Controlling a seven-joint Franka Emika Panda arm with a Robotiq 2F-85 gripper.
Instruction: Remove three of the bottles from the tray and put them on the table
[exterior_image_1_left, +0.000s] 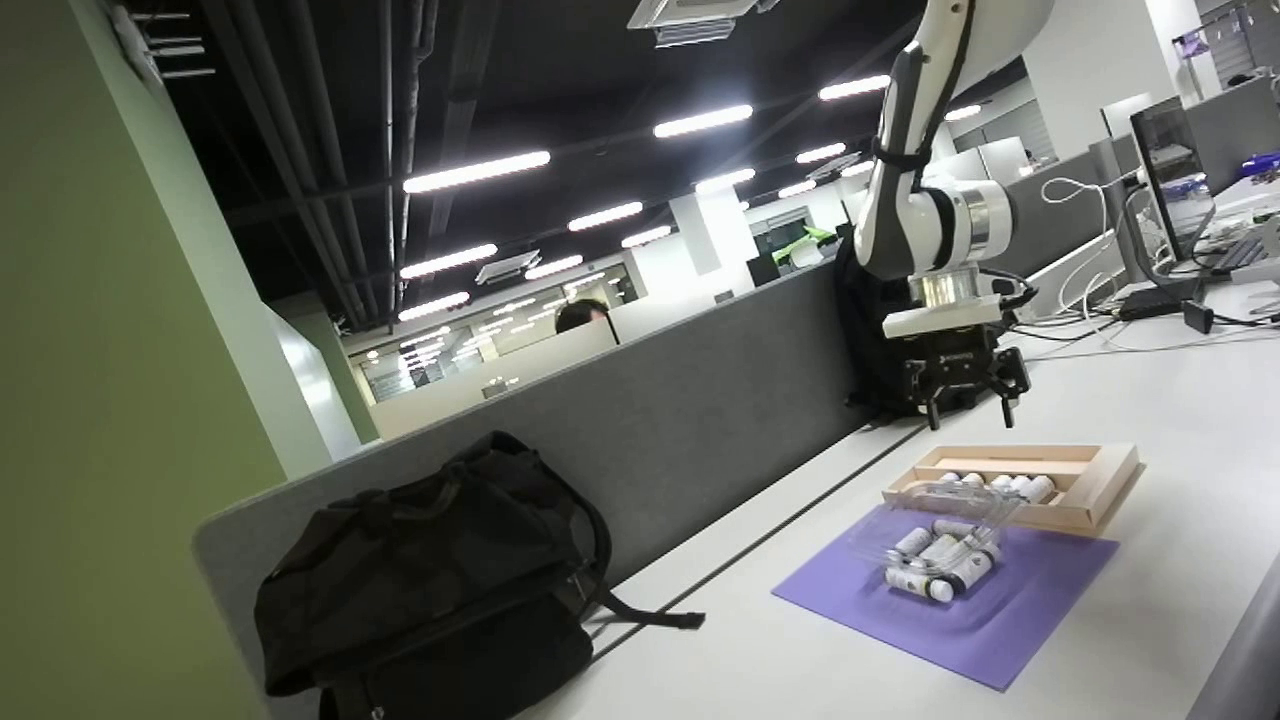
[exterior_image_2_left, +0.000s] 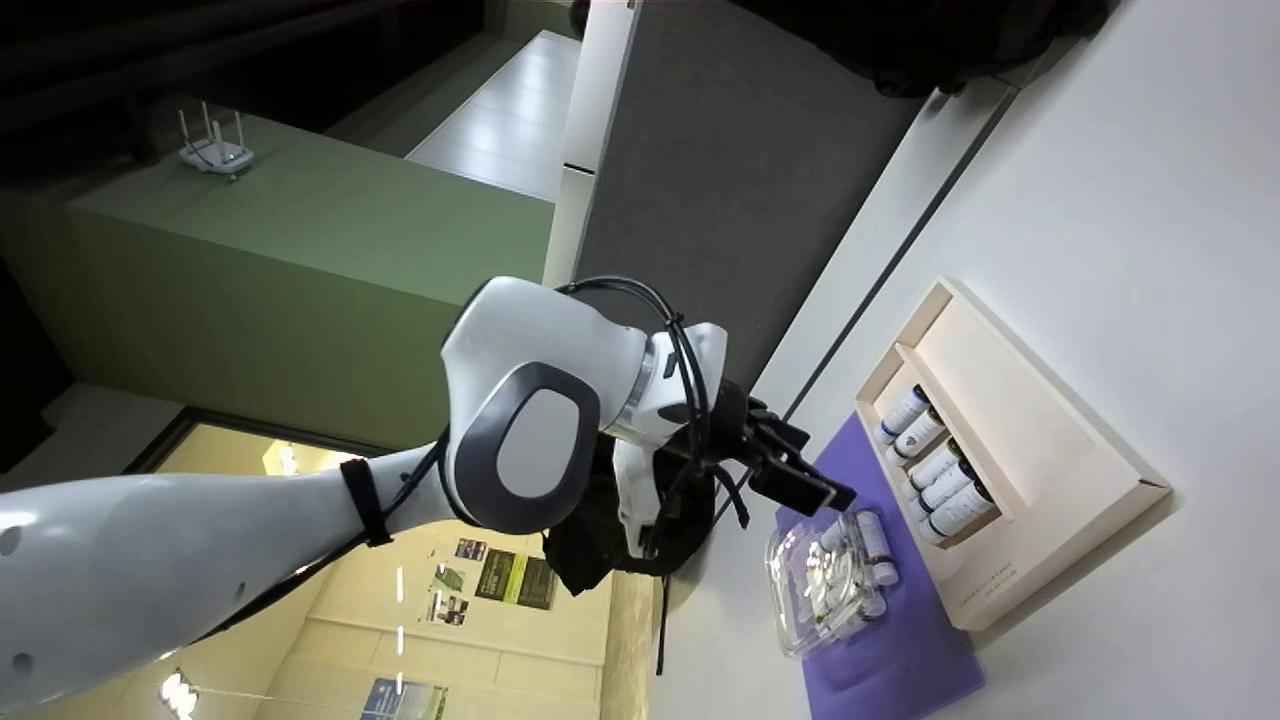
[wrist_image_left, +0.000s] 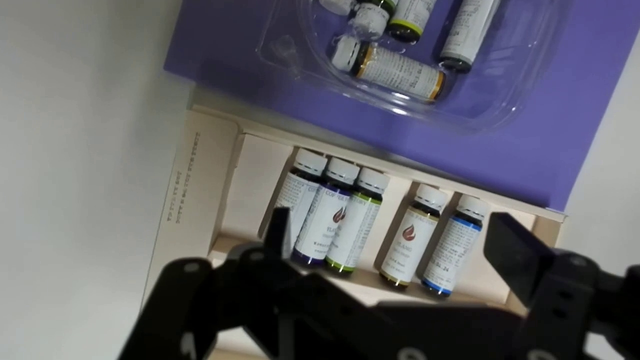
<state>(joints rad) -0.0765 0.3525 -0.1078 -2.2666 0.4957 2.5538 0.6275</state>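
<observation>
Pincer apart, empty; bottles in tray likely light, rigid, slick, perhaps glass; best pinched across the labelled middle, where sides run straight

Long, pale grey-white tabletop: surface and items resting directly on it.
A straight dark seam runs lengthwise in both exterior views. A shallow, rectangular, light-brown wooden tray with a low raised rim lies flat; just beside it lies a flat, rectangular purple mat, and whether their edges overlap cannot be determined. In an exterior view, a soft black backpack sits well apart from the mat, one black strap trailing across the seam; a second black bag stands by the seam, apart from the tray. Farther along, past the tray, stands a thin, rectangular black monitor.
</observation>
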